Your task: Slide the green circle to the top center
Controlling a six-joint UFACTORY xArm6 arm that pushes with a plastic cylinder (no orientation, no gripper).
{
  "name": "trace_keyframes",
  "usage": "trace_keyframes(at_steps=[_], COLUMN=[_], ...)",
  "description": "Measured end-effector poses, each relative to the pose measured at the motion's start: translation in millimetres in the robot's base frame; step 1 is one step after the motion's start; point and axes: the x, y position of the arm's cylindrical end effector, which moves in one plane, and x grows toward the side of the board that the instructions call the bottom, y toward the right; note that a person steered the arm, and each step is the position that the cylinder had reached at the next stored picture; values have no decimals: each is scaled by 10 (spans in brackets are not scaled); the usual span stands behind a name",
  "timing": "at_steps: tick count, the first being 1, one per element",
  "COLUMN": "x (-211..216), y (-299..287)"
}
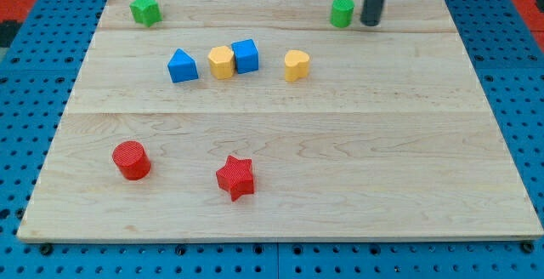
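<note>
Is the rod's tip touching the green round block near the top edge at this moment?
Apart. The camera view shows a thin strip of bare wood between my tip and the green circle; the tip stands just to the view's right of it.

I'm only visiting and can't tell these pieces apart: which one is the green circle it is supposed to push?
Start at the wooden board and follow its top edge toward the view's right. The green circle sits there, just left of my tip, the dark rod's end. The only other green piece, the green star, is spiky and sits in the top left corner; this one is a smooth round cylinder.
</note>
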Motion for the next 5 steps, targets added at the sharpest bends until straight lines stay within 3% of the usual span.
trace_keyframes(at_steps=[1, 2, 4, 5], x=[-130, -170, -331, -331], y=[-185, -986, -1155, -1637])
